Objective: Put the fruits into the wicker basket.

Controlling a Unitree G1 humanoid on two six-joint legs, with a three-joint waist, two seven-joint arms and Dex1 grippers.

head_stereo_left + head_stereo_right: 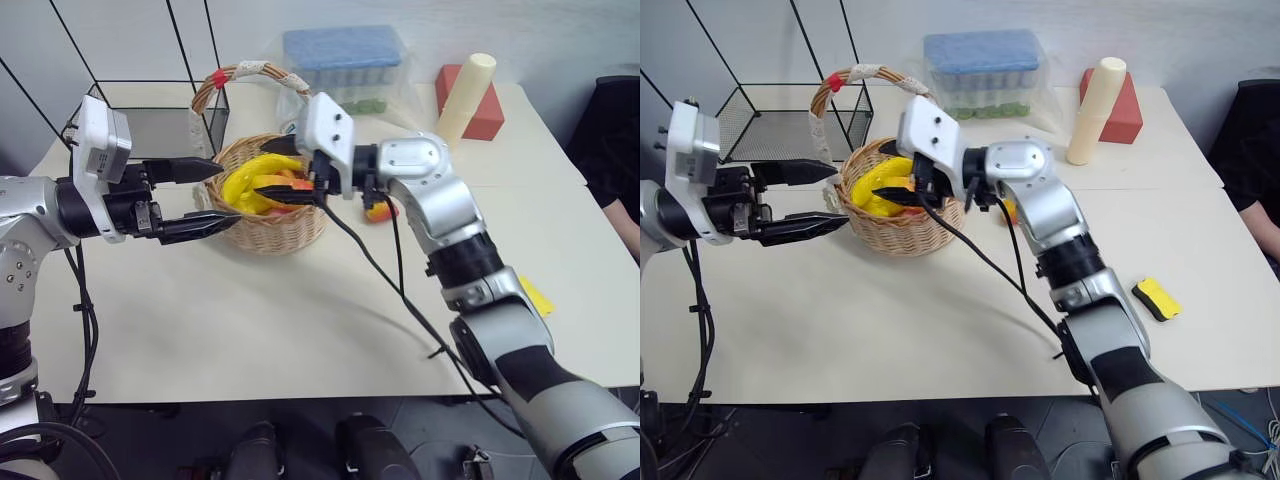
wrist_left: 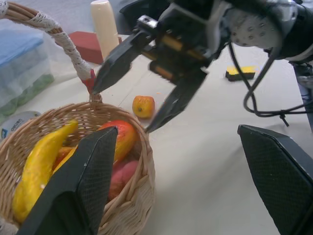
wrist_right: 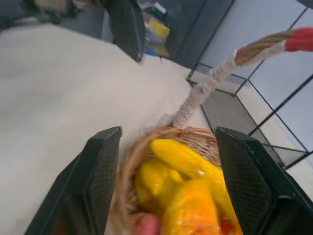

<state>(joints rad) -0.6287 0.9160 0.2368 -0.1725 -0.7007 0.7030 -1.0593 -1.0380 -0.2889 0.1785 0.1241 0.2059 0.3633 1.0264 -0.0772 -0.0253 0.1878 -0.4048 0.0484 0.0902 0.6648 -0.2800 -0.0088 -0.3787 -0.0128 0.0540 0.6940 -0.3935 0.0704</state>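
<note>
Now, right gripper (image 1: 288, 172): fingers apart, empty, above the wicker basket (image 1: 262, 232); could snag its handle.
Left gripper (image 1: 205, 195): fingers apart, beside the rim; could tip it.
Apple (image 2: 143, 106): on table beyond right fingers, may get forgotten.

— We see bright, even light from above; the table (image 1: 250, 320) carries only soft, faint shadows.
— We agree. Glare glints on the banana (image 3: 186, 159), and that close wrist view is blurred.

Yellow and red fruits (image 1: 262, 180) in upright wicker basket (image 1: 268, 228); small apple (image 2: 143, 106) beside it.
</note>
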